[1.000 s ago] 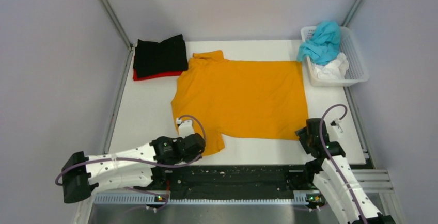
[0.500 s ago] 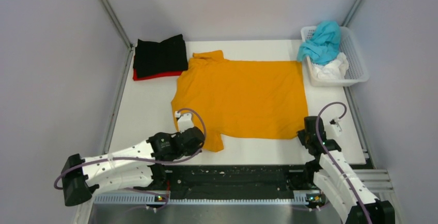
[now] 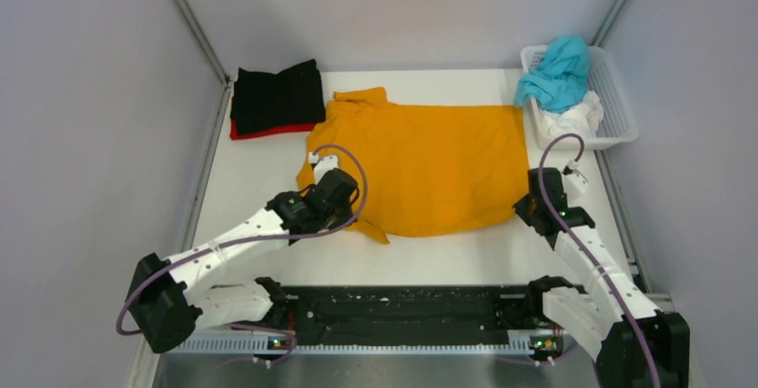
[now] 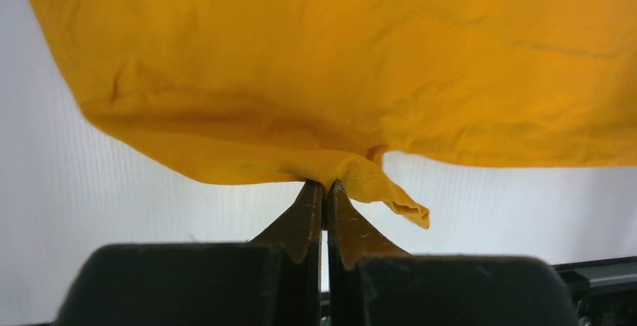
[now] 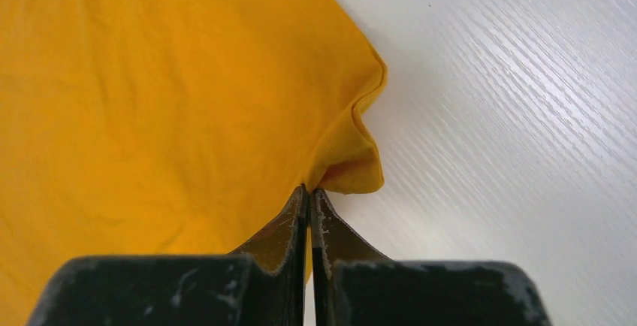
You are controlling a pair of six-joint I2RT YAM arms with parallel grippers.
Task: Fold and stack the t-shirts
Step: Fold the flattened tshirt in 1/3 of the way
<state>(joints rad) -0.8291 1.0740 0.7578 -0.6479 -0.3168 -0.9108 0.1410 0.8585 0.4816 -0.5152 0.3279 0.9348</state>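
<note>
An orange t-shirt (image 3: 429, 160) lies spread in the middle of the white table (image 3: 259, 173), its near edge lifted and drawn back from the table's front. My left gripper (image 4: 324, 185) is shut on the shirt's near-left hem (image 4: 360, 176), a small cloth tail hanging beside the fingertips. My right gripper (image 5: 309, 189) is shut on the near-right corner (image 5: 353, 168) of the same shirt. In the top view the left gripper (image 3: 344, 214) and the right gripper (image 3: 526, 209) hold the two near corners. A folded black t-shirt (image 3: 277, 95) lies on a red t-shirt (image 3: 268, 130) at the back left.
A white lattice basket (image 3: 617, 115) at the back right holds a teal t-shirt (image 3: 559, 71) and a white t-shirt (image 3: 572, 120). Grey walls and metal rails border the table. A black rail (image 3: 402, 303) runs along the near edge between the arm bases.
The right gripper has shut on the shirt's near-right corner. Both arms have moved away from the front edge, carrying the shirt's near hem toward the back.
</note>
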